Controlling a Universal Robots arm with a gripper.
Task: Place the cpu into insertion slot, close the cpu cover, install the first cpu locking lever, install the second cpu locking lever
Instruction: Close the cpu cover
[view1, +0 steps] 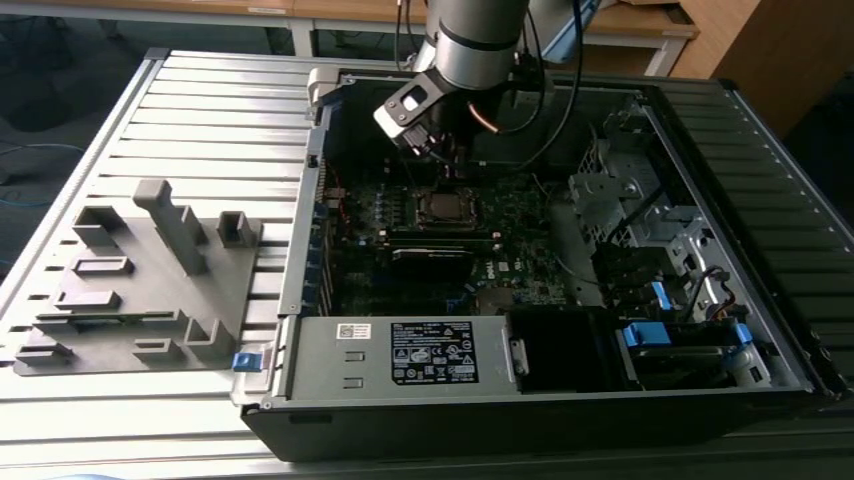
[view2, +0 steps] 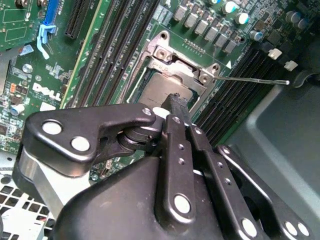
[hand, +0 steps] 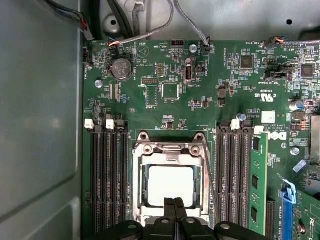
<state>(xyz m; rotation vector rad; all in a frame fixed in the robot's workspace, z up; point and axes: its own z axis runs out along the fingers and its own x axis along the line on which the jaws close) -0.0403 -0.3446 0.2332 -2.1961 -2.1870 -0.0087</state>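
Fingertips closed against each other, gripping nothing, poised at the rim of the cpu cover in the first wrist view; touching or just above, not decidable. Gripper at upper centre of the exterior view, directly over the socket in the middle of the motherboard. Just past the fingertips, the cpu: pale square top seated flat in the socket, framed on all sides by the cover's opening. Judged done: cpu placed, cover apparently down over it. Judged outstanding: at least one locking lever, to go by the thin lever rod standing free of the socket in the second wrist view, unlatched and angled out over the memory slots. Farther out in the exterior view, open computer case across centre and right, labelled power supply box at lower centre, grey moulded fixture at left, all on a slatted table.
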